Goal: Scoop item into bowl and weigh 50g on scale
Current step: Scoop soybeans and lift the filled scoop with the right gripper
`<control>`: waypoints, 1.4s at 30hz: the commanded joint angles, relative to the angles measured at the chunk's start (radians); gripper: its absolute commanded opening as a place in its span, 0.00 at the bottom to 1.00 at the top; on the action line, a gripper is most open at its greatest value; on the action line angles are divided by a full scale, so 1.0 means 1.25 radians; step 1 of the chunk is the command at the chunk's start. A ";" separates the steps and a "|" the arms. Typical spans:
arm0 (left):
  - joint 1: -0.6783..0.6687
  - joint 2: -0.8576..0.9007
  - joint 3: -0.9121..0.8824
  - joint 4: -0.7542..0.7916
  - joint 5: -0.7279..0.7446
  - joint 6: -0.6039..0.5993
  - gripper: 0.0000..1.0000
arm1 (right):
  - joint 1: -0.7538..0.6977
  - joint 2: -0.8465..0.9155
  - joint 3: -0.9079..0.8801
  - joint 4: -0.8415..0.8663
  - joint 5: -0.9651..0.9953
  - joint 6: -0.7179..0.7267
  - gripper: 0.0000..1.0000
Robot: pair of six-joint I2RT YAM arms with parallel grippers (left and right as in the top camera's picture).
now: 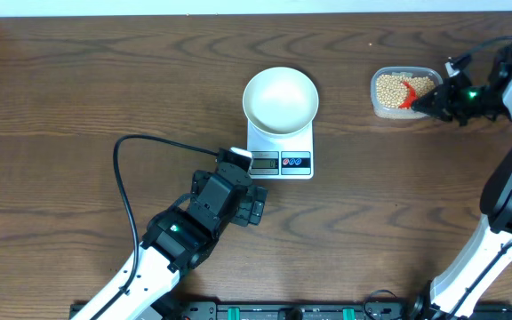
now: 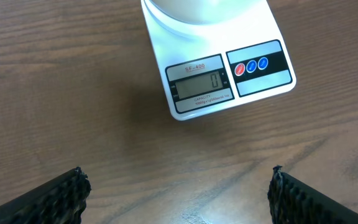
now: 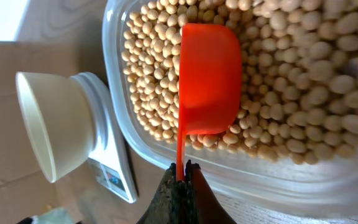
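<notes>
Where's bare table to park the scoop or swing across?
Bare wood between the scale and the bean tub, in front of the tub, and along the left side of the table. Crowded in front of the scale, where the open left gripper and its cable sit.

Bright, even light is falling from above, casting only soft, short shadows beside the bowl (image 1: 280, 98) and scale (image 1: 302, 147). A pale glare is sitting on the counter (image 2: 191, 208) in the left wrist view. Beans (image 3: 328, 93) nearest the right wrist lens are softening; the upper-left corner there is washing out white.
</notes>
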 commanded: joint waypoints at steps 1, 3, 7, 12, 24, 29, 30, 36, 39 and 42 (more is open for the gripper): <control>-0.002 0.000 0.001 0.002 -0.016 -0.002 0.94 | -0.027 0.014 -0.013 0.003 -0.094 -0.040 0.01; -0.002 0.000 0.001 0.002 -0.016 -0.002 0.94 | -0.036 0.014 -0.023 0.013 -0.107 -0.046 0.01; -0.002 0.000 0.001 0.002 -0.016 -0.002 0.94 | -0.046 0.014 -0.058 0.042 -0.135 -0.045 0.01; -0.002 0.000 0.001 0.002 -0.016 -0.002 0.94 | -0.067 0.014 -0.115 0.110 -0.228 -0.034 0.01; -0.002 0.000 0.001 0.002 -0.016 -0.002 0.94 | -0.108 0.014 -0.132 0.157 -0.371 -0.033 0.01; -0.002 0.000 0.001 0.002 -0.016 -0.002 0.94 | -0.119 0.014 -0.132 0.155 -0.386 -0.033 0.01; -0.002 0.000 0.001 0.002 -0.016 -0.002 0.94 | -0.121 0.014 -0.132 0.155 -0.392 -0.034 0.01; -0.002 0.000 0.001 0.002 -0.016 -0.002 0.94 | -0.136 0.014 -0.132 0.154 -0.452 -0.033 0.01; -0.002 0.000 0.001 0.002 -0.016 -0.002 0.94 | -0.136 0.014 -0.132 0.150 -0.479 -0.030 0.01; -0.002 0.000 0.001 0.002 -0.016 -0.002 0.94 | -0.134 0.014 -0.132 0.146 -0.515 -0.029 0.01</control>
